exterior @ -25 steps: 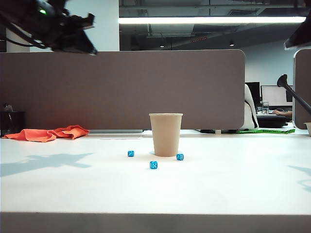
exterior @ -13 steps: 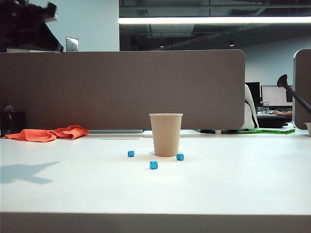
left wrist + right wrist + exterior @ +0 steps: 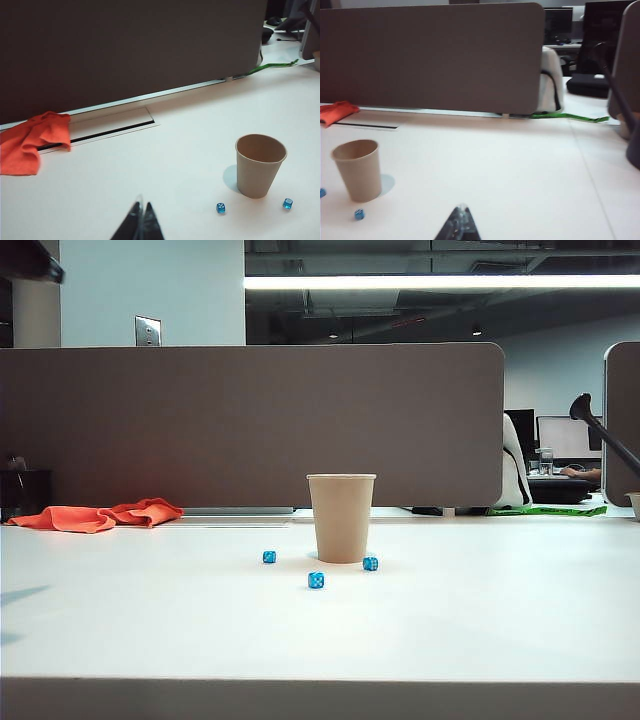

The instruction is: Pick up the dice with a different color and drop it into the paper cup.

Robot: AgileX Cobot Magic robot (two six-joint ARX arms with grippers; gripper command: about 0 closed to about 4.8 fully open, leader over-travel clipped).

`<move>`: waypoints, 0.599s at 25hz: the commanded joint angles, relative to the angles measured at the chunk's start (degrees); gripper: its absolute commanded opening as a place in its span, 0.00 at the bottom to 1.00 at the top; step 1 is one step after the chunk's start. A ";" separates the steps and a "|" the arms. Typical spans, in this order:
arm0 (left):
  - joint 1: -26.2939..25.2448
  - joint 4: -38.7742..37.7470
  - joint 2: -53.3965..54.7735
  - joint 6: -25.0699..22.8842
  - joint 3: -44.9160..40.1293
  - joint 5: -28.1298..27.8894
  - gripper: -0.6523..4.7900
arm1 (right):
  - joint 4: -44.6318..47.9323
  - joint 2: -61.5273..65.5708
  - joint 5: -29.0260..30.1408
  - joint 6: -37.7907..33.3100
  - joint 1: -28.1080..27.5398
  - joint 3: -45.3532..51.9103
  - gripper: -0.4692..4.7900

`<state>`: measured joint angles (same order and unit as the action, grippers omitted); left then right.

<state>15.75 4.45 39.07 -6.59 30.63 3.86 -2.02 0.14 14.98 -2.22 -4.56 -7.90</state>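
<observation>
The paper cup (image 3: 341,518) stands upright in the middle of the white table, also seen in the left wrist view (image 3: 260,167) and the right wrist view (image 3: 357,170). The dice with a different color is hidden from every view. Three blue dice (image 3: 316,580) lie around the cup's base. My left gripper (image 3: 141,206) is shut and empty, high above the table and well to the left of the cup. My right gripper (image 3: 462,209) is shut and empty, high and off to the cup's right. In the exterior view only a dark bit of the left arm (image 3: 28,260) shows.
An orange cloth (image 3: 95,515) lies at the back left by a slot in the table (image 3: 100,132). A brown partition (image 3: 250,420) closes the far edge. A green strip (image 3: 565,117) lies at the back right.
The left arm has pulled up and away into the top-left corner of the exterior view, and its shadow has slid off the table's left side. The dark shape at top right has gone. Cup and dice are unmoved.
</observation>
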 commanded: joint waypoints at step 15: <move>0.11 -14.08 -19.82 2.89 -4.57 -5.18 0.11 | 7.91 -0.24 -5.55 -1.01 1.84 6.38 0.09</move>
<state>15.77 -9.98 19.90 -4.01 26.52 -0.86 4.78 -0.08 10.92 -2.98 -3.09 -1.43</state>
